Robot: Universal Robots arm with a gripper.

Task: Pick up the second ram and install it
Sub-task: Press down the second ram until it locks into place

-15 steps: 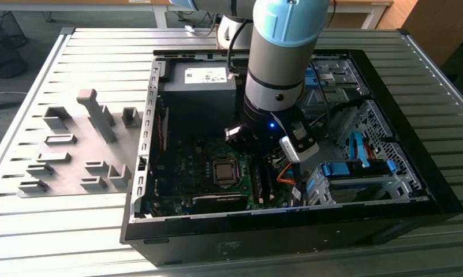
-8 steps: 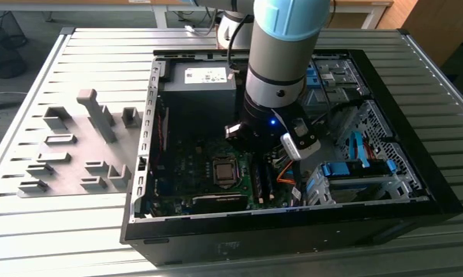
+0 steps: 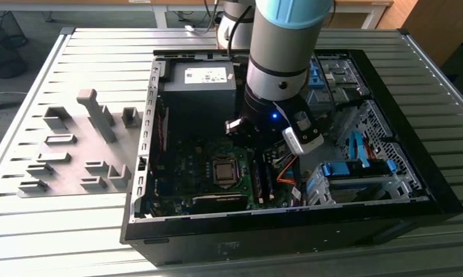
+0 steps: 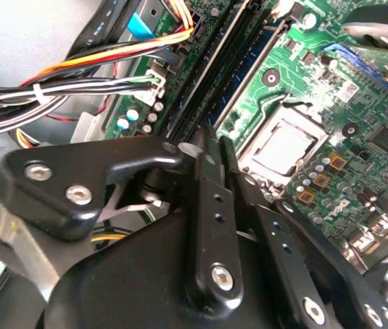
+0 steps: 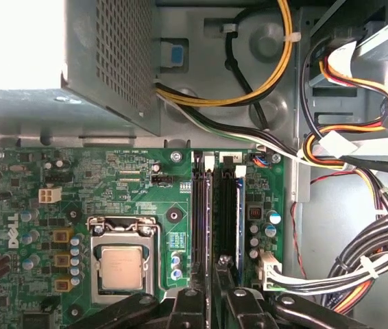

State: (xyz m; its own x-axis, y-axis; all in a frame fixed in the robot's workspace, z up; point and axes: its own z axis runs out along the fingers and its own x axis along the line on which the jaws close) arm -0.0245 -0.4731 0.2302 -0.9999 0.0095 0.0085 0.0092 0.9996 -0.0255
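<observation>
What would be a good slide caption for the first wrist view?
Gripper poised over the memory slots of a green motherboard, beside the bare processor and bundled cables.

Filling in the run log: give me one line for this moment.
arm: inside open PC case | gripper: over motherboard RAM slots | fingers: close together | beside: CPU socket

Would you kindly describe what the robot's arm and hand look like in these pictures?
In the exterior view the arm is a silver-grey cylinder with a pale blue cap, a black joint ring and a black wrist section bearing a small blue light. A white-and-black camera module is clipped to its side. In the second wrist view the hand is matt black metal linkages fastened with silver screws.
</observation>
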